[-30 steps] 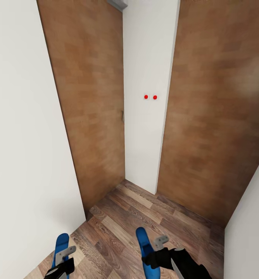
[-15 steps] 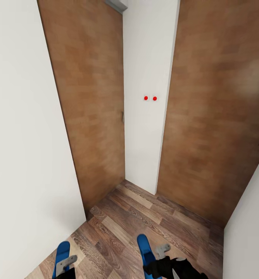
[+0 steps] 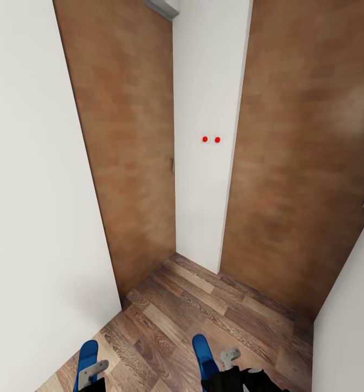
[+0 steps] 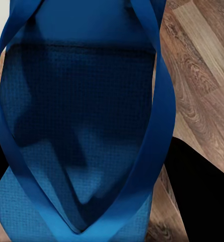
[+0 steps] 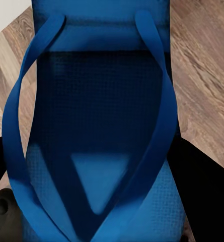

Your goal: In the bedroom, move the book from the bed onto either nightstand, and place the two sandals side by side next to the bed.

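Fingers on our left gripper (image 3: 90, 375) and on our right gripper (image 3: 231, 366) sit at the bottom edge of the head view, each beside a blue sandal, and each pair is clamped on its sandal. From left to right we see the left sandal (image 3: 86, 356) low above the wooden floor (image 3: 204, 299), then the right sandal (image 3: 204, 354). Beyond them a brown door (image 3: 127, 152), a white wall strip (image 3: 206, 81) with two red dots (image 3: 211, 139) and a second brown door (image 3: 302, 152) stand.
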### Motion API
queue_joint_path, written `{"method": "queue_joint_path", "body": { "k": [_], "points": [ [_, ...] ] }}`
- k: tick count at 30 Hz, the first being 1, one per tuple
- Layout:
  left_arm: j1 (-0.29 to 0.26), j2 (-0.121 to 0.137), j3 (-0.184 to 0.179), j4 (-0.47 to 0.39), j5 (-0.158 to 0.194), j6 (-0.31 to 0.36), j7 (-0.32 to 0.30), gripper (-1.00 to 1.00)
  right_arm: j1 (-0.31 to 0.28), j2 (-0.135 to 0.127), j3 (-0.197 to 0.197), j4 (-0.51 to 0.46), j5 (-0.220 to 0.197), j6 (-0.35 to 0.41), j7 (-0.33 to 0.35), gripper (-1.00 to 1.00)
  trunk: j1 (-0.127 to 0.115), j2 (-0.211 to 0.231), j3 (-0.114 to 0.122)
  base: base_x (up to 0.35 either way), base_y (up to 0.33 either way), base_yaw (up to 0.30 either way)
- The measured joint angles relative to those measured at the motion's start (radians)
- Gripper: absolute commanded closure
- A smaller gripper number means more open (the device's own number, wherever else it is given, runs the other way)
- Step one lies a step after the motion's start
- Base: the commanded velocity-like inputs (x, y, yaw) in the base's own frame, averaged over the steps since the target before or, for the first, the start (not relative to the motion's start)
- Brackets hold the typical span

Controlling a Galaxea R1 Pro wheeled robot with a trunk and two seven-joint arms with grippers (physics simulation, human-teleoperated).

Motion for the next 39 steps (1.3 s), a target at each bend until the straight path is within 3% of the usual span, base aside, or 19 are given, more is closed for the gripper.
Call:
{"method": "queue_joint_path", "body": {
  "k": [10,19,32,39],
  "points": [
    [0.000,0.000,0.000,-0.001,0.003,-0.003,0.000,1.00,0.002,0.001,0.001,0.002,0.002,-0.001,0.000,1.00,0.000,0.000,0.000,0.000,0.000,0.028],
    [0.000,0.000,0.000,-0.001,0.003,-0.003,0.000,1.00,0.004,0.001,0.001,0.003,0.001,0.000,-0.001,1.00,0.000,0.000,0.000,0.000,0.000,0.235],
    [0.001,0.000,0.000,-0.001,0.003,-0.003,0.000,1.00,0.005,0.005,0.001,0.026,0.003,-0.007,-0.001,1.00,-0.050,0.091,0.040,0.000,0.000,0.278],
    [0.000,0.000,0.000,-0.001,0.003,-0.003,0.000,1.00,0.005,0.006,0.002,0.041,0.004,-0.054,-0.001,1.00,-0.050,0.091,0.045,0.000,0.000,0.246]
  ]
}}
